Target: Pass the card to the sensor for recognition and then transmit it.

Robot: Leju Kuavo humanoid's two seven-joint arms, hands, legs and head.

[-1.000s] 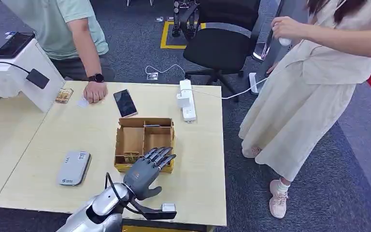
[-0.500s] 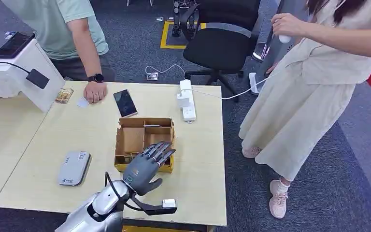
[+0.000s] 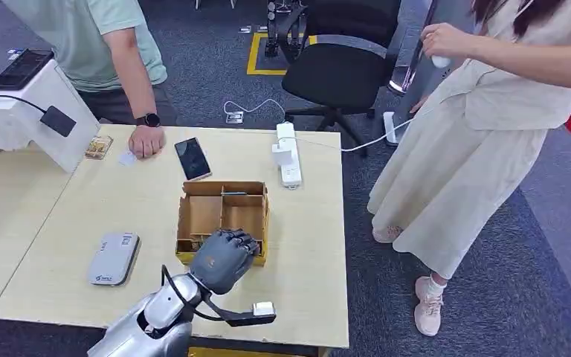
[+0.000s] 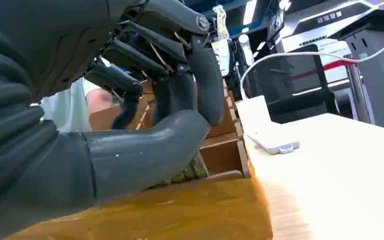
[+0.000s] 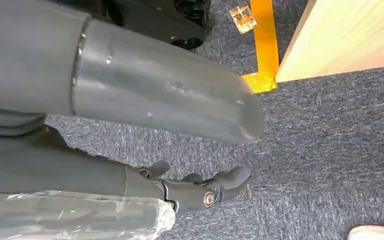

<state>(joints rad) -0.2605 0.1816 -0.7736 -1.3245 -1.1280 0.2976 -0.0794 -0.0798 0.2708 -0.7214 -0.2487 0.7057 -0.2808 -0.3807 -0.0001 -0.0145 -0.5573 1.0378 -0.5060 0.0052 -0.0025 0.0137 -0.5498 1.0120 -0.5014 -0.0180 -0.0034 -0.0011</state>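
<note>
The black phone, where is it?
In the head view the black phone lies on the far part of the table, just beyond the cardboard box and beside a person's hand.

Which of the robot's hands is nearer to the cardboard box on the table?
The left. The left hand reaches into the near end of the cardboard box, fingers curled inside it. The right hand hangs beside the table, over the carpet, away from the box.

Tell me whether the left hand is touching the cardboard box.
Cannot tell. In the head view the left hand overlaps the cardboard box; in the left wrist view its curled fingers hang over the compartments, with neither contact nor gap plain.
</note>
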